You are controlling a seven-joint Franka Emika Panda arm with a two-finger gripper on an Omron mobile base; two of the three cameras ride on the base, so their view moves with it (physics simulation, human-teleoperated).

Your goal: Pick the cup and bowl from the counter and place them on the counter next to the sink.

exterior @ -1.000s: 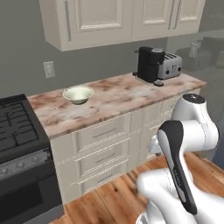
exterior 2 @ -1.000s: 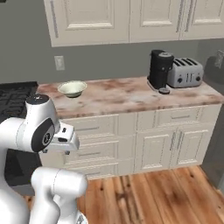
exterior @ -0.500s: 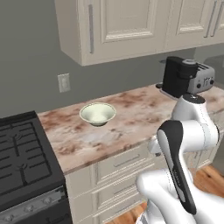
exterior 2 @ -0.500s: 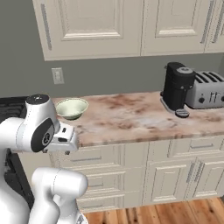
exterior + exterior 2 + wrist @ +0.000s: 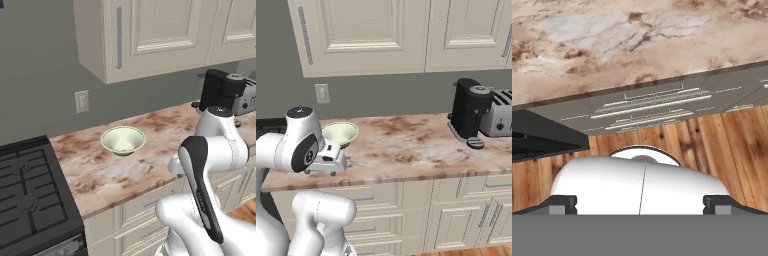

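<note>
Bowl (image 5: 123,140) was what you had closest to the job: it sat upright on the counter (image 5: 150,160), toward the back near the wall, a little to the right of the black stove top (image 5: 30,195) and below the wall outlet (image 5: 82,101). From the right base view you saw the same bowl (image 5: 340,133) partly hidden behind the arm's upper joint, with the counter (image 5: 416,150) stretching away to the right toward a black coffee maker (image 5: 470,114) and a grey toaster (image 5: 500,114) standing just beside it. Your fingers (image 5: 563,204) were spread wide apart in the hand view, the two dark tips showing at the far left and right of the bottom edge, with nothing between them. That camera looked down past the front edge of the counter (image 5: 612,45) onto the cabinet drawers (image 5: 647,107) and the wooden floor (image 5: 727,145).
</note>
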